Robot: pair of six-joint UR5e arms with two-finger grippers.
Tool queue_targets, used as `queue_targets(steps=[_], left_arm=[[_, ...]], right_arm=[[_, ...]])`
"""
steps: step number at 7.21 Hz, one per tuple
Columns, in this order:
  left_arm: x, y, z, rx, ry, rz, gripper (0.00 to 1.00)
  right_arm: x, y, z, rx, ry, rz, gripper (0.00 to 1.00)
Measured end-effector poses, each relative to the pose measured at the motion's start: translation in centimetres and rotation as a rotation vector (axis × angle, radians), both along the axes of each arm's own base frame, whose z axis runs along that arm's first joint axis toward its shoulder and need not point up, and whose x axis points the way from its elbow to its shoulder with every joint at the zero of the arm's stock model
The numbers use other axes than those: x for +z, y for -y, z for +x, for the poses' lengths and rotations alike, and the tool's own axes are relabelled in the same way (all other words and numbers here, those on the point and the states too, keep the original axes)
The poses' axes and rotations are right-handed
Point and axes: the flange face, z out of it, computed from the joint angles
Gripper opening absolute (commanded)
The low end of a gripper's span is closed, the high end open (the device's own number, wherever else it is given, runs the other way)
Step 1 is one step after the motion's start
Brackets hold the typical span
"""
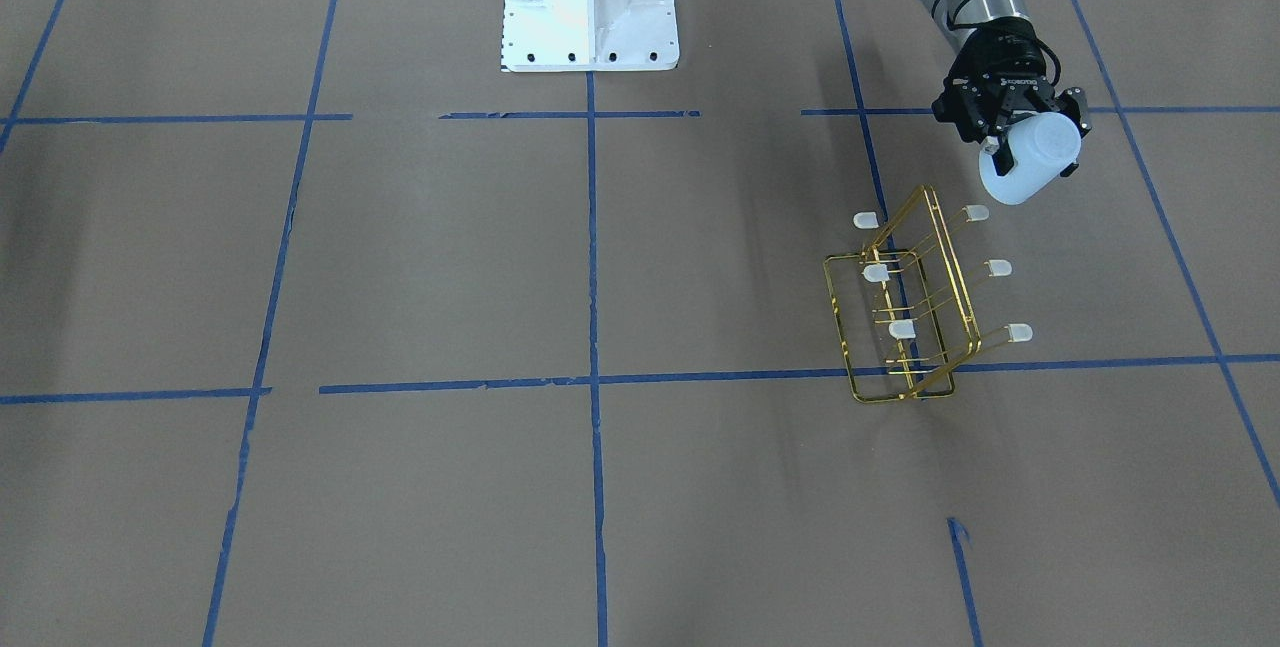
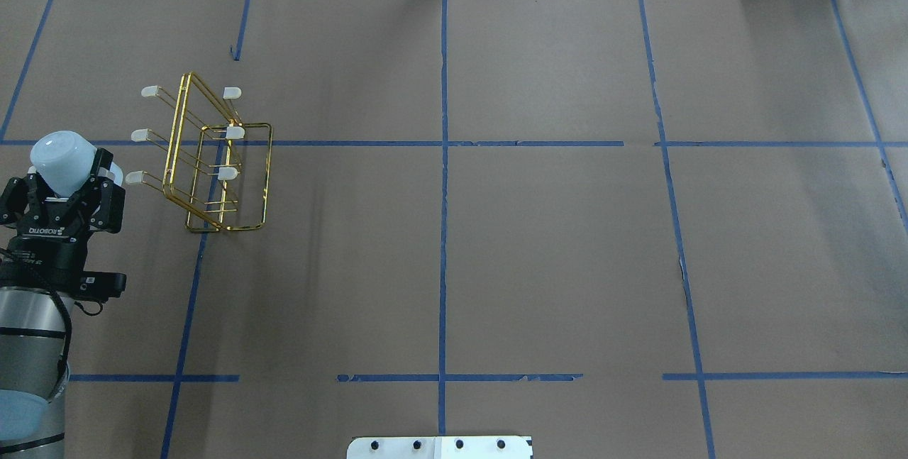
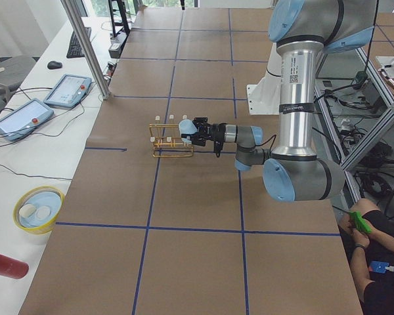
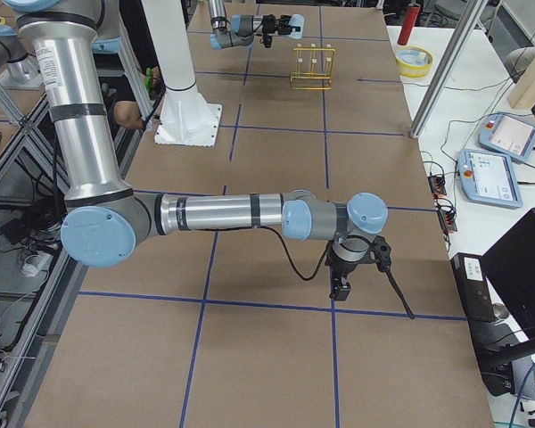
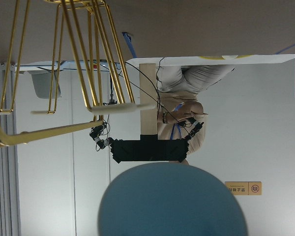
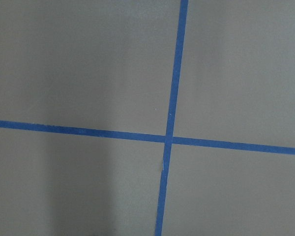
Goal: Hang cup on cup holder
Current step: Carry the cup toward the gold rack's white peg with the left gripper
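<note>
- Cup [image 2: 62, 155] clamped in L gripper [image 2: 67, 177], off table [image 2: 539, 246], tilted, just beside cup holder [image 2: 227, 173] prong tips
- Holder stands upright on table
- R gripper [image 4: 341, 287] low over table, well apart; jaws open

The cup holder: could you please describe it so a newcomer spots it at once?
On the brown taped table, look on the robot's left, beside the cup in the left pincer. The cup holder alone is gold wire, with six white-capped prongs.

The left hand [image 1: 1036, 141] bears the brand name ROBOTIQ on its black body.
</note>
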Motion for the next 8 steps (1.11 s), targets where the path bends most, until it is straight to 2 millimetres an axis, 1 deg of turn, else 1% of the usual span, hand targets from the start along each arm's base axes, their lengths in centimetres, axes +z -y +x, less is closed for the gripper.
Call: queue_targets(steps=[3,6,8], left_arm=[[-0.2,0.1,1.5,0.009,-0.002,0.001,0.0],[0.0,0.3,1.7,0.014,0.003,0.003,0.0],[0.0,0.9,1.5,0.009,0.009,0.006,0.0]], right_arm=[[0.0,0.0,0.0,0.0,0.0,0.0,1.0],[0.0,0.0,0.0,0.0,0.0,0.0,1.0],[0.0,0.0,0.0,0.0,0.0,0.0,1.0]])
